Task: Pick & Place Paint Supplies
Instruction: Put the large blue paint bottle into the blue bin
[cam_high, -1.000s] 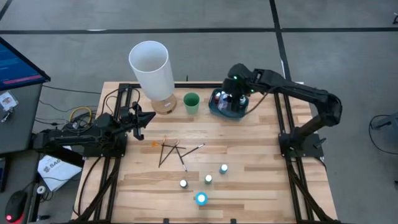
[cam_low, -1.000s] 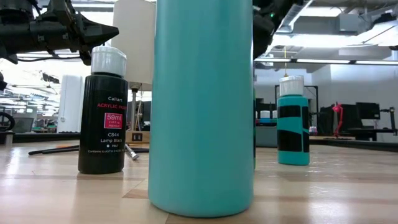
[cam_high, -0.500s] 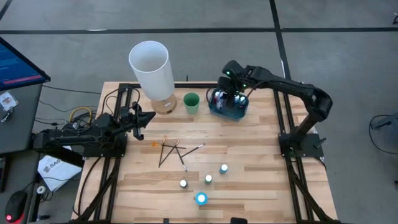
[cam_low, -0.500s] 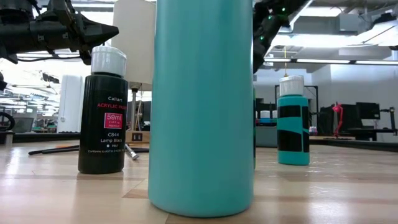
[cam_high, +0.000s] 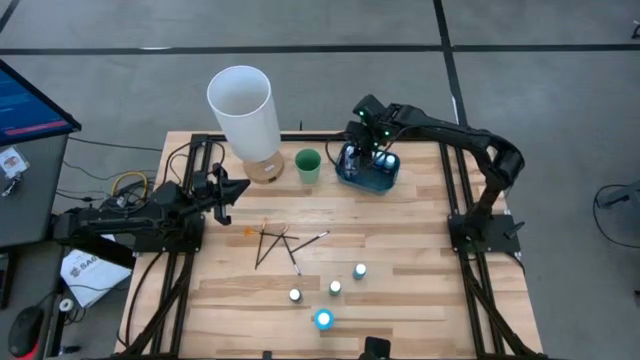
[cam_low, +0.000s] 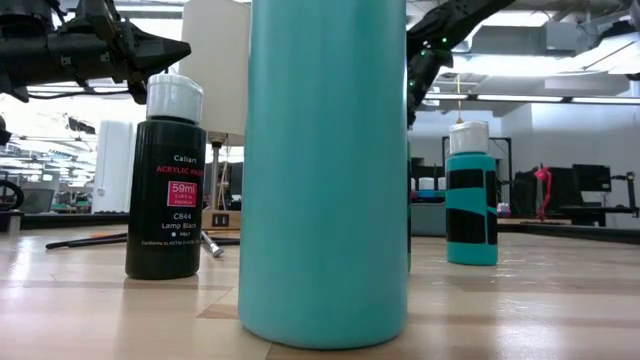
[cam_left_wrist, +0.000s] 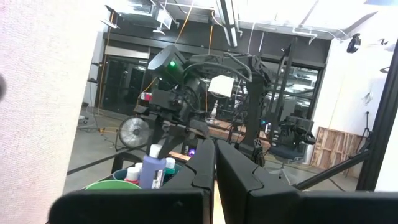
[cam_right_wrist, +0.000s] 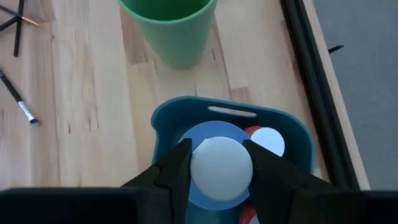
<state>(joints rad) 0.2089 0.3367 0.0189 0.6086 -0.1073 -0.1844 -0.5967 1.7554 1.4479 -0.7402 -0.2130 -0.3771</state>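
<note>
My right gripper (cam_high: 370, 152) hangs over the blue tray (cam_high: 352, 176) at the table's far side, shut on a lavender bottle (cam_left_wrist: 151, 175) with a white cap. More white-capped bottles stand in the tray (cam_right_wrist: 268, 141). Several bottles (cam_high: 335, 288) stand on their bases near the table's front edge; in the low view they show as a teal bottle (cam_low: 325, 170), a black one (cam_low: 167, 200) and a striped teal one (cam_low: 471, 200). Thin dark brushes (cam_high: 278, 243) lie crossed mid-table. My left gripper (cam_high: 243, 187) waits shut at the left, above the table. My right gripper pinches the bottle's white cap (cam_right_wrist: 221, 168) between its two fingers (cam_right_wrist: 177, 167), one on each side. The fingers slant down from above. The bottle hangs upright below them, over the tray's inside; its lower end is hidden, so I cannot tell whether it stands on the tray.
A green cup (cam_high: 308, 165) stands just left of the tray. A tall white cylinder (cam_high: 241, 108) on a wooden base rises at the far left. Black rails (cam_high: 455, 190) run along both table sides. Bare wood lies between the brushes and the tray.
My right gripper has gone down and toward the table's left edge, carrying the bottle lower over the tray, still shut on its cap.
</note>
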